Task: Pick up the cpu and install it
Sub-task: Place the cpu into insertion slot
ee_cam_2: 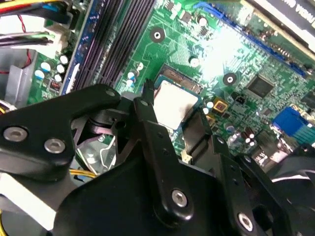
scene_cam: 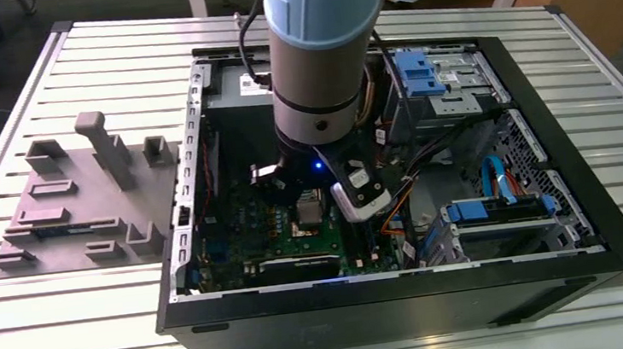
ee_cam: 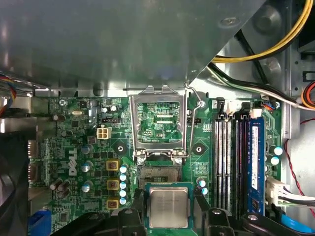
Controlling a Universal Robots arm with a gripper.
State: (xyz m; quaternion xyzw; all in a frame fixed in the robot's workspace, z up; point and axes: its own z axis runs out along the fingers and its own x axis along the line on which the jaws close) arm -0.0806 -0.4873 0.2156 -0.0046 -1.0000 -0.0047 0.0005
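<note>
The arm [scene_cam: 317,54] reached down into the open computer box [scene_cam: 414,289] on the tabletop [scene_cam: 76,334]. Its fingers [ee_cam: 138,209] were closed in on the cpu [ee_cam: 169,207]. One black finger pressed on each of two sides, and the little silver square was pinched between them. In the first wrist view the cpu hung over the socket [ee_cam: 158,175], and only part of the socket's dark middle showed. On the far side of the socket, the silver frame [ee_cam: 158,123] stood swung up, with its thin wire lever [ee_cam: 195,98] next to it. The cpu looked to be a little above the green board [ee_cam: 78,147] around the socket, but I could not be sure. Long dark memory slots [ee_cam: 224,162] ran beside the socket.
</note>
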